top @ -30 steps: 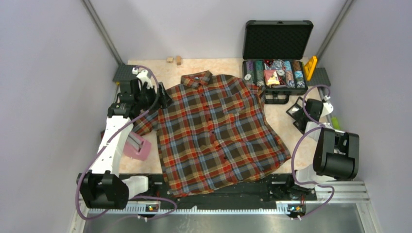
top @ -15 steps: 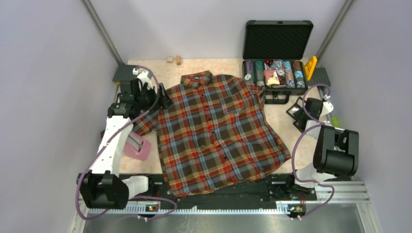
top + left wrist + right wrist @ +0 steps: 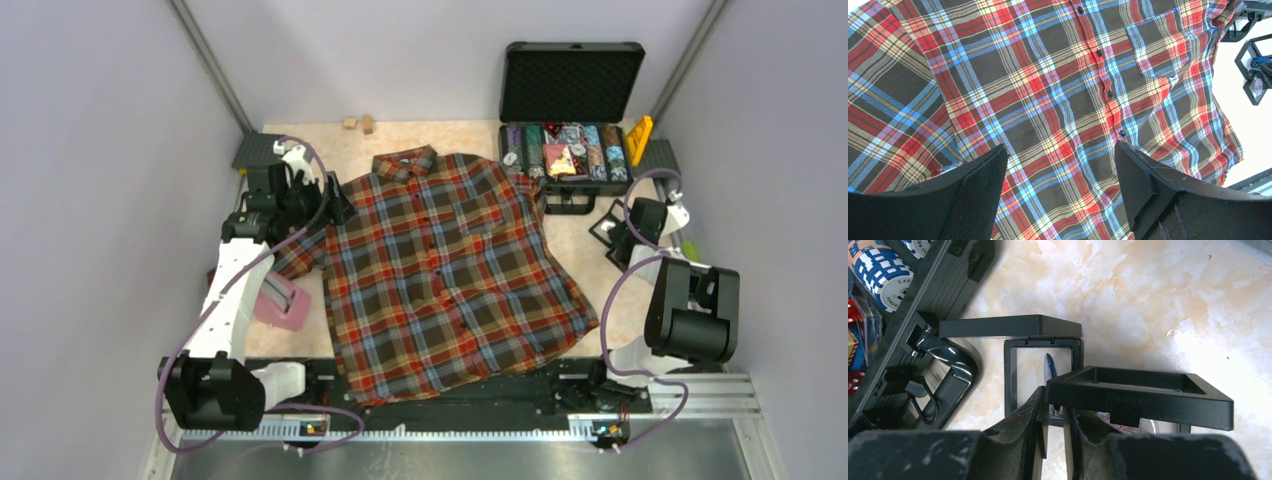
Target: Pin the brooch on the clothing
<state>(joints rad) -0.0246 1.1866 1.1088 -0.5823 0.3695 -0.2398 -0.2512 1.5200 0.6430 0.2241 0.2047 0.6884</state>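
The plaid shirt (image 3: 450, 270) lies flat and face up in the middle of the marble-patterned table (image 3: 460, 135), collar toward the far edge, front buttoned and chest pocket showing. The left gripper (image 3: 1060, 150) hovers over the shirt's shoulder on the left side. Its two fingers are spread wide, with only checked cloth visible between them and nothing in its hold. On the far right, off the shirt and just in front of the open poker-chip case (image 3: 572, 82), the right gripper (image 3: 1055, 405) has its fingers drawn nearly together. They are closing on the brooch by the corner of a black square frame (image 3: 1140, 392), which sits tilted above the tabletop. Just behind that frame is a small black display box (image 3: 1043, 375) with its lid raised and a clear window. The brooch (image 3: 1049, 367) shows inside it only as a thin blue sliver (seen edge-on, so its shape and pale part cannot be made out). It is well apart from the shirt and has its near end between the right gripper's fingers. A pink block (image 3: 283, 308) rests on the table beside the shirt's left sleeve, under the left arm.
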